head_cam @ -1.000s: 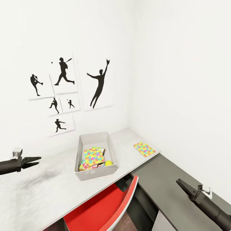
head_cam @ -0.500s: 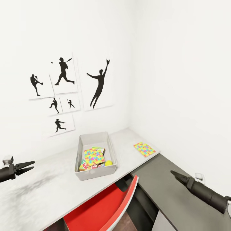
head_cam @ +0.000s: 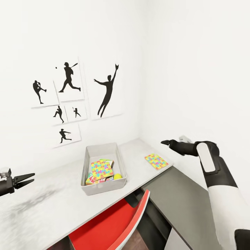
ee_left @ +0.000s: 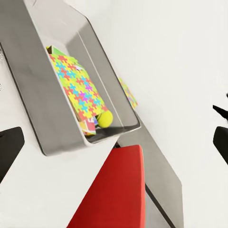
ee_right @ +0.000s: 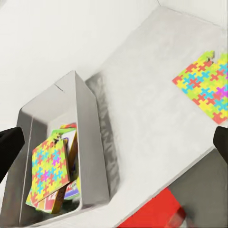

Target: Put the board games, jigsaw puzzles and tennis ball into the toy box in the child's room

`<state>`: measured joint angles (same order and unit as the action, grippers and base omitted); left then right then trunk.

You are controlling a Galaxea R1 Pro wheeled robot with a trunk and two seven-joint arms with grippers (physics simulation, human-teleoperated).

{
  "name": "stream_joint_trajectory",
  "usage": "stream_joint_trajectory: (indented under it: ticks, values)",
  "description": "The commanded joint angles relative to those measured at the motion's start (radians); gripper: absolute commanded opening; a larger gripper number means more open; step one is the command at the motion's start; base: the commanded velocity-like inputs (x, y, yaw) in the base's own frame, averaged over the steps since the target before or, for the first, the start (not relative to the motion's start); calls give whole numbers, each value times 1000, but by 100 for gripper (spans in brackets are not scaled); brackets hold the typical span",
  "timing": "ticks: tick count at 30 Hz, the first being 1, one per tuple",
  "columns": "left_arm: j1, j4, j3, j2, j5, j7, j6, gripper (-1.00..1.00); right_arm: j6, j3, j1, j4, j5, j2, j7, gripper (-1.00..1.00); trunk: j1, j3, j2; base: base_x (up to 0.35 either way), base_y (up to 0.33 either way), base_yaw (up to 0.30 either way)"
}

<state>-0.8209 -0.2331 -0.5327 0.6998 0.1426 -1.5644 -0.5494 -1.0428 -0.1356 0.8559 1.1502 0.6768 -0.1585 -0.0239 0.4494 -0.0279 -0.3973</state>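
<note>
My right jaws (head_cam: 166,142) hang parted above the last jigsaw puzzle (head_cam: 156,161) on the bench (head_cam: 52,205) to grab it for the toy box (head_cam: 103,150), left jaws (head_cam: 27,178) parted, idle

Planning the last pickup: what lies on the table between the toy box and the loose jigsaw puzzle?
Nothing: in the head view the table is bare between the toy box and the jigsaw puzzle.
</note>
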Motion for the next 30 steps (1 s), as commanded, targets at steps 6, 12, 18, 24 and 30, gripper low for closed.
stream_joint_trajectory:
  ticks: [6, 12, 18, 24, 30]
  values:
    - [-1, 0, -7, 1, 9, -6, -10, 100, -4, 29, 147, -189, -6, 42, -144, 100, 1, -3, -3, 0, 0, 0]
    - [-1, 0, -8, 1, 9, -6, -10, 100, -4, 57, 176, -226, -13, 47, -178, 100, 1, -3, -3, 0, 0, 0]
    - [-1, 0, -9, 2, 9, -6, -10, 100, -4, 77, 178, -229, -13, 45, -181, 100, 1, -3, -3, 0, 0, 0]
    - [-1, 0, -9, 2, 9, -6, -10, 100, -4, 79, 178, -230, -13, 44, -182, 100, 1, -3, -3, 3, 0, 0]
    - [-1, 0, -9, 3, 9, -6, -10, 100, -4, 84, 178, -230, -13, 48, -182, 100, 1, -3, -3, 112, -17, 12]
